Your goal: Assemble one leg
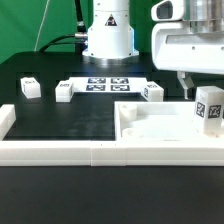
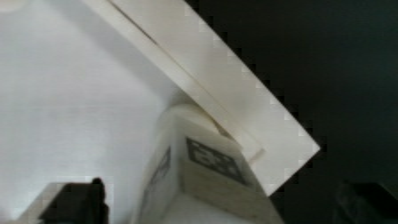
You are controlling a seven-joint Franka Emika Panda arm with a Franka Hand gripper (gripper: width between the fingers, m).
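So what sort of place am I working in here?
Likely a robotics lab bench: a black table with a tagged marker board, small tagged legs laid out, and a green curtain behind the arm's base.

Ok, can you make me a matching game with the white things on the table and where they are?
1 marker board
2 big white piece
3 rightmost leg
4 leftmost leg

A far on the exterior view's left
B upright at the exterior view's right edge
C flat, middle of the table
D wide, front right of the exterior view

Pairs: 1-C, 2-D, 3-B, 4-A
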